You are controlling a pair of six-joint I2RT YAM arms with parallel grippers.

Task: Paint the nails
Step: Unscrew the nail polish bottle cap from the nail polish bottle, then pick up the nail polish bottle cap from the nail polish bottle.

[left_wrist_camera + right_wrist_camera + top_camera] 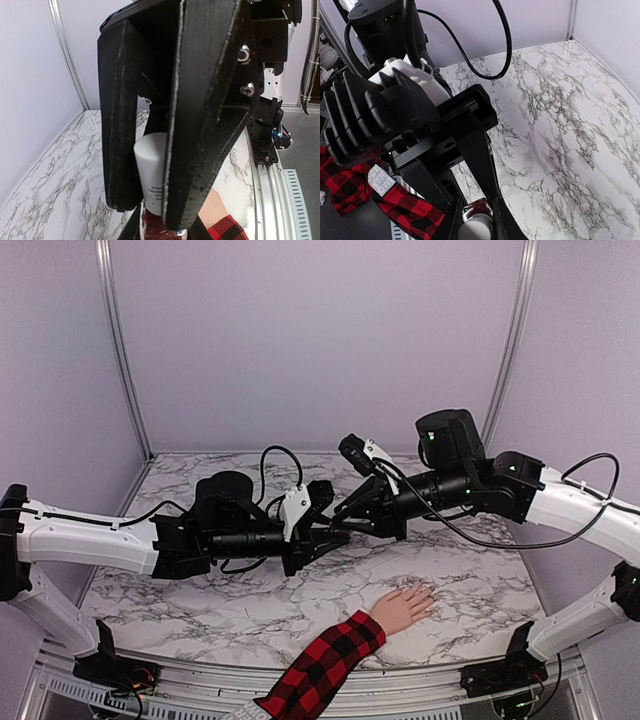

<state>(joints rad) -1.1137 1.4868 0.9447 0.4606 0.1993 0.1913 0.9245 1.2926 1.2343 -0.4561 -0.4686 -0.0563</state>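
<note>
The hand (404, 607) lies flat on the marble table (200, 610), with its plaid sleeve (325, 665) trailing back from it. The nails (429, 592) are at its fingertips, too small to make out. Beyond the hand and higher up, the two arms meet. The left gripper (149, 214) is clamped tight on a small bottle (150, 170), white over dark red. The right gripper (346, 514) is close against the left one; its fingers stand only a little open.
</note>
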